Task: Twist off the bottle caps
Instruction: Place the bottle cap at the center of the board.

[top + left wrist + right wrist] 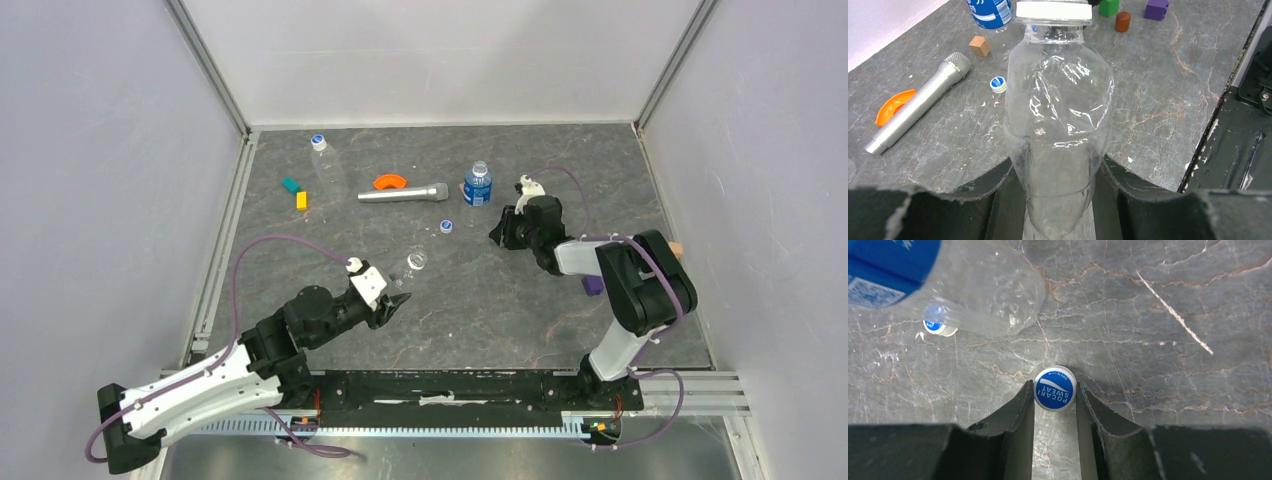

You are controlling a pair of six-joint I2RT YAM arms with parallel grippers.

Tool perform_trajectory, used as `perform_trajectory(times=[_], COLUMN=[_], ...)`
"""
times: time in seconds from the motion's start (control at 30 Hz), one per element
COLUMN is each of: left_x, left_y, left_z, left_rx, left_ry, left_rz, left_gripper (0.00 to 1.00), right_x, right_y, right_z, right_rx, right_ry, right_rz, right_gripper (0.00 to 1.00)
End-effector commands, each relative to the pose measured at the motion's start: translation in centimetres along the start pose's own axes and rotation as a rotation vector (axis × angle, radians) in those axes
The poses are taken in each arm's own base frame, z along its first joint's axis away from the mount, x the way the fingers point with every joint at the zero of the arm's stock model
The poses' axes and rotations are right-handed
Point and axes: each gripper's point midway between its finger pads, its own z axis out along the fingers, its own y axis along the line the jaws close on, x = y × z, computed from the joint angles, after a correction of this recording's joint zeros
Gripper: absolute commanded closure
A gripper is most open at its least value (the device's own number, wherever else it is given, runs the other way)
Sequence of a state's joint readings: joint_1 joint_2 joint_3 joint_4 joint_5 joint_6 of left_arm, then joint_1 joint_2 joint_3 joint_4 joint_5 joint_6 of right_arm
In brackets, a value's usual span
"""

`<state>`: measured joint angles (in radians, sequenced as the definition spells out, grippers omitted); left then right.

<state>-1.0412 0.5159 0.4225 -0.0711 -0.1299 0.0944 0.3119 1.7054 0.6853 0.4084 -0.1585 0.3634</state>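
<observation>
Two tools grip tight: left tool (1055,165) clamps a clear uncapped bottle (1058,100), right tool (1054,390) pinches a blue cap (1055,387) over the table (1148,315).

Overhead view: light is coming down even and diffuse and the white walls are bouncing it, so the table (480,310) is showing only faint, soft shadows beside the arms. Left wrist: clear bottle (1058,115) is throwing hard white glints and warping the marbling behind it; left hand (1055,165) is rendering near-black and soft-edged. Right wrist: cap (1055,388) is reading sharp, print legible, with a soft shadow pooling around it; labelled bottle (948,285) is looking slightly soft.
</observation>
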Motion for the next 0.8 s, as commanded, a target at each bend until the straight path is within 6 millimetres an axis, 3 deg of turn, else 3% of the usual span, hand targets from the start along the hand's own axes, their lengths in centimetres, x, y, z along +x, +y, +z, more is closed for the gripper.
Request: perform_trajectory(times=[0.0, 0.43, 0.77], left_x=[-1.3, -1.3, -1.3], left_y=[0.2, -0.2, -0.2], left_z=[0.2, 1.1, 0.7], left_rx=[-0.02, -0.002, -0.003], left_ry=[-0.06, -0.047, -0.052], left_rz=[-0.037, -0.035, -0.044], left_gripper=[0.78, 0.78, 0.77], right_x=[-2.9, -1.3, -2.3], right_y=[0.7, -1.7, 0.1], right_z=[0.9, 2.0, 0.8], right_rx=[-0.02, 0.08, -0.024], right_ry=[-0.089, -0.074, -0.114], right_rz=[0.006, 0.016, 0.06], right_gripper=[0.65, 0.56, 0.46])
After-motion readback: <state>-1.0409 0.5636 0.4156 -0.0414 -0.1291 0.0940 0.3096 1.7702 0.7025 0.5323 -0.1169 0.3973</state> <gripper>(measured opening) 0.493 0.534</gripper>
